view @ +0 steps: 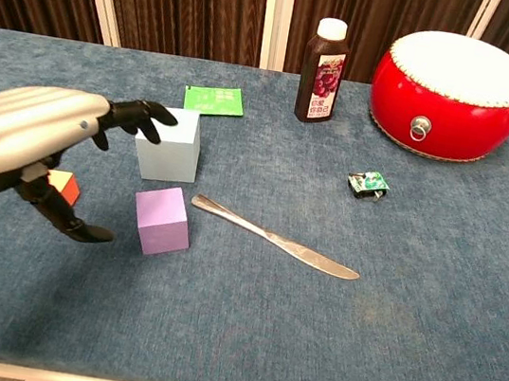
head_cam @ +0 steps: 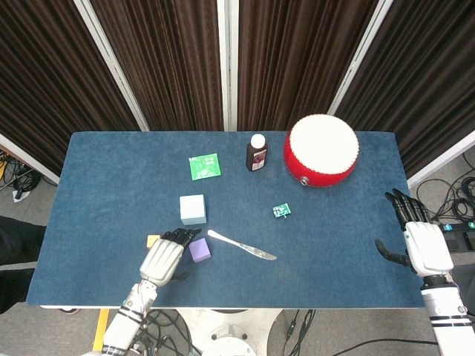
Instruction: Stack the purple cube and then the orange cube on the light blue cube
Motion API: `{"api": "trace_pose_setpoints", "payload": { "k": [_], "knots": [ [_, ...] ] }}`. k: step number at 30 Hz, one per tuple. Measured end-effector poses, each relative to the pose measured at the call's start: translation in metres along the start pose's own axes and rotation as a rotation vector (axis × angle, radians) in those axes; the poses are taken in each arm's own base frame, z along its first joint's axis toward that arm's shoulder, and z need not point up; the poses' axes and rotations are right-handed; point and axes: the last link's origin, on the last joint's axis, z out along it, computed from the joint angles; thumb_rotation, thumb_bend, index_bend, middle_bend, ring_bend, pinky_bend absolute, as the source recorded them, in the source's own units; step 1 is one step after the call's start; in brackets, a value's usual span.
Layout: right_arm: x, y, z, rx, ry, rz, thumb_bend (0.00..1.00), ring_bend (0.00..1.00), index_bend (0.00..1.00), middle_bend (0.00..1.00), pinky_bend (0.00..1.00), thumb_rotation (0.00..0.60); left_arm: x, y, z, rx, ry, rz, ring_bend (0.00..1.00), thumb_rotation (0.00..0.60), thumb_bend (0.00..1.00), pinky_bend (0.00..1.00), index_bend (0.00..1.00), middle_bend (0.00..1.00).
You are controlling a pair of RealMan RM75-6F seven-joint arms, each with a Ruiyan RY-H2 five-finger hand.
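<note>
The purple cube lies on the blue table just in front of the larger light blue cube. The small orange cube sits to their left, mostly hidden behind my left hand. My left hand hovers open above the table, fingers spread, its fingertips reaching toward the purple cube without touching it. My right hand is open at the table's right edge, far from the cubes, and shows only in the head view.
A butter knife lies just right of the purple cube. Further back are a green packet, a dark bottle, a red drum and a small green clip.
</note>
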Motion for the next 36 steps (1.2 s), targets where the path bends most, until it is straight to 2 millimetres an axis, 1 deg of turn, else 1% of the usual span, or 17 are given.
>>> {"api": "trace_pose_setpoints", "payload": {
  "k": [4, 11, 19, 23, 36],
  "knots": [
    [0.002, 0.001, 0.001, -0.008, 0.007, 0.005, 0.22, 0.00, 0.00, 0.00, 0.00, 0.600, -0.008, 0.001, 0.008, 0.001, -0.006, -0.002, 0.24, 0.600, 0.18, 0.33, 0.21, 0.34],
    [0.002, 0.001, 0.003, -0.014, 0.004, 0.004, 0.22, 0.00, 0.00, 0.00, 0.00, 0.600, -0.018, 0.000, 0.014, 0.019, 0.006, -0.006, 0.28, 0.600, 0.20, 0.38, 0.25, 0.39],
    [0.002, 0.002, 0.004, -0.021, 0.009, 0.006, 0.22, 0.00, 0.00, 0.00, 0.00, 0.600, -0.032, -0.008, 0.020, 0.037, -0.003, -0.012, 0.29, 0.600, 0.20, 0.38, 0.26, 0.40],
    [0.003, 0.003, 0.004, -0.026, 0.011, 0.009, 0.22, 0.00, 0.00, 0.00, 0.00, 0.600, -0.038, -0.009, 0.024, 0.034, -0.015, -0.020, 0.29, 0.600, 0.21, 0.38, 0.26, 0.40],
    [0.005, 0.004, 0.007, -0.032, 0.024, 0.017, 0.22, 0.00, 0.00, 0.00, 0.00, 0.600, -0.043, -0.004, 0.034, 0.031, -0.025, -0.047, 0.29, 0.600, 0.24, 0.39, 0.27, 0.41]
  ]
}}
